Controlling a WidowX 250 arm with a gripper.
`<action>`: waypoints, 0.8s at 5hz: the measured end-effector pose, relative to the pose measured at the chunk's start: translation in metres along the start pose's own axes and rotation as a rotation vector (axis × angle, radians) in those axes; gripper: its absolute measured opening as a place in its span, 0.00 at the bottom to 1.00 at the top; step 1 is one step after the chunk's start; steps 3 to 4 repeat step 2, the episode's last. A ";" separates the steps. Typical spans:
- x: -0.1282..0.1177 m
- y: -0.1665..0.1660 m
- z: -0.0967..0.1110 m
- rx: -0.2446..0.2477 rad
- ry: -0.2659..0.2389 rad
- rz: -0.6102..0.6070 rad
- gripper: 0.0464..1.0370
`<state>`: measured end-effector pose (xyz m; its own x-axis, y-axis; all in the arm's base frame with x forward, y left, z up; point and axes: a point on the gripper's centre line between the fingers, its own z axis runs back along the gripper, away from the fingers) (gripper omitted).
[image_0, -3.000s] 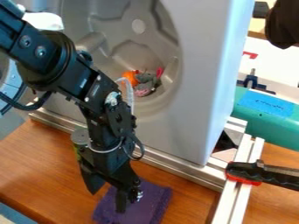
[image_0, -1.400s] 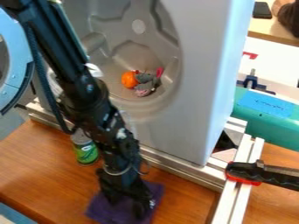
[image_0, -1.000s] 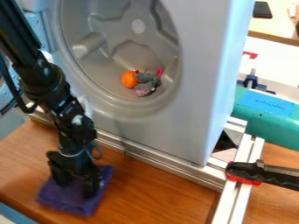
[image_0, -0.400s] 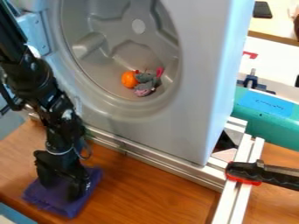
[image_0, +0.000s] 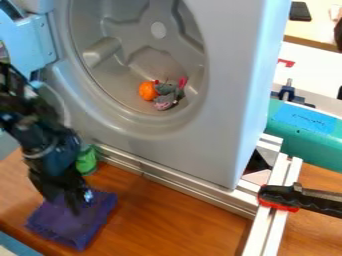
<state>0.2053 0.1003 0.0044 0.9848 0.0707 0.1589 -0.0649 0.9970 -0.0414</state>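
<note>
Nearest, the purple cloth (image_0: 70, 230) was spread flat on the counter (image_0: 180, 220), its top edge overlapped by the gripper (image_0: 67, 201); whether that was open or shut could not be told. The metal rail (image_0: 180, 184) was apparently braced by the clamp (image_0: 300, 198). Beyond, the orange ball (image_0: 147, 91) and grey plush toy (image_0: 167, 94) were seemingly cradled by the drum's (image_0: 127, 65) curved wall.

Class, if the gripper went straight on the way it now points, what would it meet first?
Most likely the purple cloth, since the gripper points down at it. Whether any gap remains between them is unclear from this angle.
</note>
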 end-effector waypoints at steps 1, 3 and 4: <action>-0.010 -0.007 0.016 -0.014 0.034 -0.040 0.96; -0.018 -0.013 0.028 0.033 0.105 -0.076 0.96; -0.018 -0.013 0.028 0.033 0.105 -0.076 0.96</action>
